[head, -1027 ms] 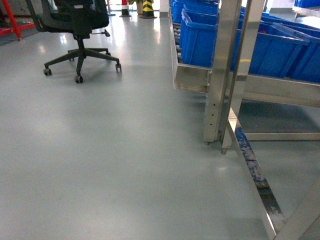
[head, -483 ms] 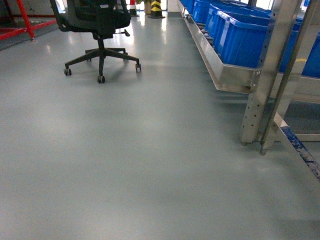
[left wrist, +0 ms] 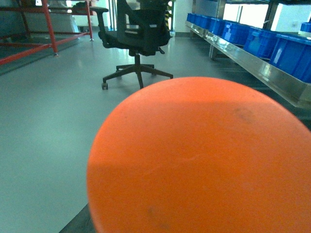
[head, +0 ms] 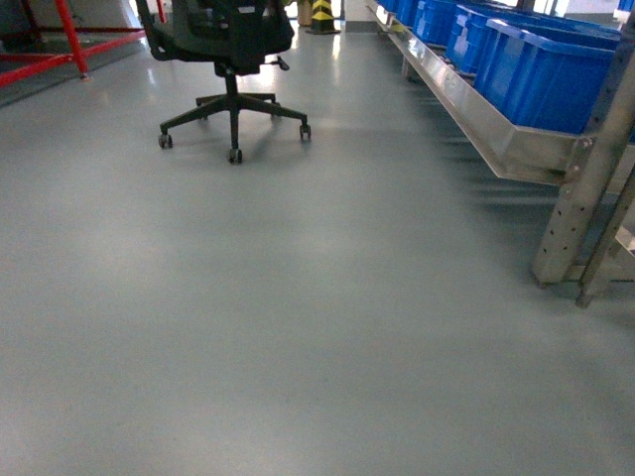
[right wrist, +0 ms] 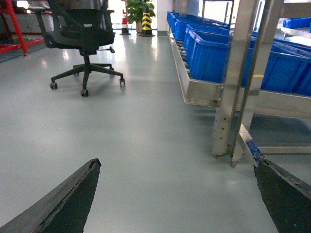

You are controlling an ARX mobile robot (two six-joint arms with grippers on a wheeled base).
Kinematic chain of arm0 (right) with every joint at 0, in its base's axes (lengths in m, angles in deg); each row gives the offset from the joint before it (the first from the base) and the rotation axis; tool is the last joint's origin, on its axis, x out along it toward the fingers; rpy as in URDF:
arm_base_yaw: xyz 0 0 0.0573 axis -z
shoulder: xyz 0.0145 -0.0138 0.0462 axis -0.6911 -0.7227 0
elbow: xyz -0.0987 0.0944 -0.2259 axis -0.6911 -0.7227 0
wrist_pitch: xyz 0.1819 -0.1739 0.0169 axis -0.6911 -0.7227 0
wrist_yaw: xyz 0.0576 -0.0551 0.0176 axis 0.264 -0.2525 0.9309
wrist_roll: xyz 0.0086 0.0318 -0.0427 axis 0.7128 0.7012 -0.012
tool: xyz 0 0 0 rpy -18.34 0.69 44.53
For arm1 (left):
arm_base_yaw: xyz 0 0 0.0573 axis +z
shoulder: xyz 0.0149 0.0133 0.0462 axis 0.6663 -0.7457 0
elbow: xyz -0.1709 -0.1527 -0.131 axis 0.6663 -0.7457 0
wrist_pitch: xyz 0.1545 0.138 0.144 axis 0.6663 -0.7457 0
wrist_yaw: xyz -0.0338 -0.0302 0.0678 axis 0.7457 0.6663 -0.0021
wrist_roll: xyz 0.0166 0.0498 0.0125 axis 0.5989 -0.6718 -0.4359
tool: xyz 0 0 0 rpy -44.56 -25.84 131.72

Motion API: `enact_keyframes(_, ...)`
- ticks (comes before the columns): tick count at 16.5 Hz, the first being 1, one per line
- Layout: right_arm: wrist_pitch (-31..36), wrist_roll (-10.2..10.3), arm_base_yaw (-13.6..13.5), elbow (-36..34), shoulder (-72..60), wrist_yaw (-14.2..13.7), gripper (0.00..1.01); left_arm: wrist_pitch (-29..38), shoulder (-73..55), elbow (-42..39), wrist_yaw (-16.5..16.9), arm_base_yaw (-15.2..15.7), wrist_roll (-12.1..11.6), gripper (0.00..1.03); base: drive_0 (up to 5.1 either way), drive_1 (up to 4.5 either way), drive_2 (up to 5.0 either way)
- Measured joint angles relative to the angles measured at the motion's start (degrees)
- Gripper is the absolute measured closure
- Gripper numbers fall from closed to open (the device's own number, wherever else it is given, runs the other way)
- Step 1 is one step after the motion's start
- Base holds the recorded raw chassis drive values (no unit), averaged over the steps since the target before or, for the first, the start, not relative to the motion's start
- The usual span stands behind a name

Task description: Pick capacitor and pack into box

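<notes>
The capacitor is showing in the left wrist view, but the peach box is not showing in any view; only grey floor (head: 298, 327) is filling the head view, with a black office chair (head: 230, 59) at upper left and blue bins (head: 541, 59) on a steel rack (head: 496, 139) at upper right. The right tool (right wrist: 177, 194) is standing wide and empty at the bottom of its frame. An orange dome (left wrist: 199, 160) is blocking the left wrist view; it is the capacitor, held in the left tool. A capacitor is probably light, stiff, with bendable leads; gripping its body looks safest.

Glossy grey floor (head: 298, 327); black office chair (head: 228, 59) stands on it far left; steel rack (head: 516, 149) with blue bins (head: 546, 64) right.
</notes>
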Motion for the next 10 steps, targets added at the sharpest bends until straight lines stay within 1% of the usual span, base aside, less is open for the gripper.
enact_keyframes(10,-0.1,0.0,0.0,0.0,0.0,0.0,0.03,-0.2,0.0,0.0,0.0,0.0,0.0,0.59,-5.0,2.45,2.4)
